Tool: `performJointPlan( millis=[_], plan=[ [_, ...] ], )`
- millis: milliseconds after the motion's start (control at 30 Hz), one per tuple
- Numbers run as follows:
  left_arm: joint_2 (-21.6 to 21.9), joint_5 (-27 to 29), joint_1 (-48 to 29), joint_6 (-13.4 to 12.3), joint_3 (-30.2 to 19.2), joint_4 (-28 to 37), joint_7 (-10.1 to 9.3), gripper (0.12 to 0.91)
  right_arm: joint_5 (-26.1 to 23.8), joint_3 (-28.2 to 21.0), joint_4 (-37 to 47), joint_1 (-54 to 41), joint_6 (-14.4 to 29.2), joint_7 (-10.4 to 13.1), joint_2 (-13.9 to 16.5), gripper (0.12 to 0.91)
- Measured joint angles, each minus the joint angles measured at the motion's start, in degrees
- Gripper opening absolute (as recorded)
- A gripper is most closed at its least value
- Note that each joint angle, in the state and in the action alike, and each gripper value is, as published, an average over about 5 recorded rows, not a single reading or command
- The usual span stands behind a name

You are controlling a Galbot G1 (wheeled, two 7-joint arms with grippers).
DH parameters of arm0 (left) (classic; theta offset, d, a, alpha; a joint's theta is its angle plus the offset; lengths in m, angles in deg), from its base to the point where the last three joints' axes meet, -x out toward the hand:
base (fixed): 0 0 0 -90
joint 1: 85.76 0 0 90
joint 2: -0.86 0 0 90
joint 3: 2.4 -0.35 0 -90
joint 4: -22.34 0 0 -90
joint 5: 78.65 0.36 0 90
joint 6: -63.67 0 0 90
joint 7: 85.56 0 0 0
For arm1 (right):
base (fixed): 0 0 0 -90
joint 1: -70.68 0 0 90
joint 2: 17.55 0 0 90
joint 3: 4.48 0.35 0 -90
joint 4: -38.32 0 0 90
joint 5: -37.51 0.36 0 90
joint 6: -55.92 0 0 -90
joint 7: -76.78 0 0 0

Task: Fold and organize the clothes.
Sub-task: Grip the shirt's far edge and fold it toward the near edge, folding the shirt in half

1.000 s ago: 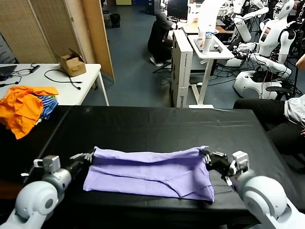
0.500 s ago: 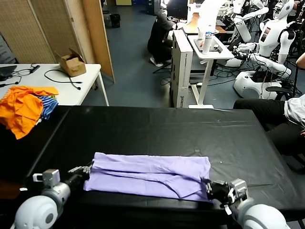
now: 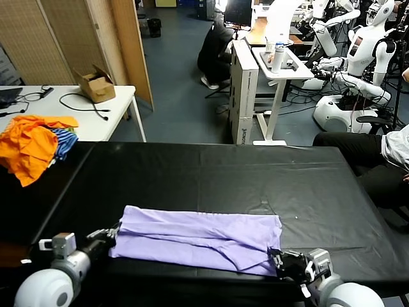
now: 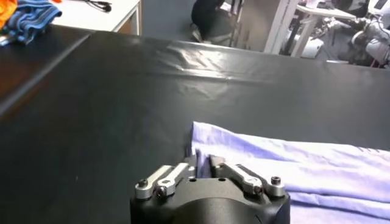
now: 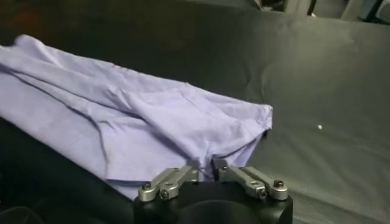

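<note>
The light lavender T-shirt point(image 3: 198, 240) lies folded into a long band near the front edge of the black table point(image 3: 211, 173). My left gripper point(image 3: 110, 234) is opening at the shirt's left end, seen in the left wrist view point(image 4: 203, 163) with the cloth's edge at the fingers. My right gripper point(image 3: 278, 262) is opening at the shirt's front right corner, seen in the right wrist view point(image 5: 206, 165) with the shirt point(image 5: 140, 122) spread beyond it. Both grippers sit low at the table's front.
A heap of orange and blue-striped garments point(image 3: 32, 144) lies at the far left. A white side table point(image 3: 70, 105) with a cardboard box point(image 3: 96, 83) stands beyond. A person's legs point(image 3: 358, 153) are at the right edge.
Both grippers have pulled the shirt toward the front edge of the table. The shirt has dropped from slightly raised to flat and now lies as a narrower band.
</note>
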Motion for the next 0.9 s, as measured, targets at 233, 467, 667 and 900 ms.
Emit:
performJointPlan(
  millis=[233,467,667,900],
  plan=[
    [-0.7,2.2,-4.9,-2.6,-0.5,2.3,1.27,0.905,0.6,-1.2,6.3,-6.8,5.8,3.4,-2.1,0.907],
    [-1.5,3.1,-10.2,-3.3,-4.1,6.3,2.71,0.907,2.3,-2.9,12.7,-12.0,6.1,6.2,-3.7,0.907],
    [-1.6,2.4,-12.3,-2.4,-6.3,9.3,2.87,0.907,3.5,-4.3,15.9,-14.6,4.5,7.2,-4.7,0.907],
    [-1.3,0.7,-13.3,-1.6,-7.0,11.9,2.73,0.907,3.6,-5.9,18.6,-16.9,4.3,7.2,-5.2,0.907]
  ],
)
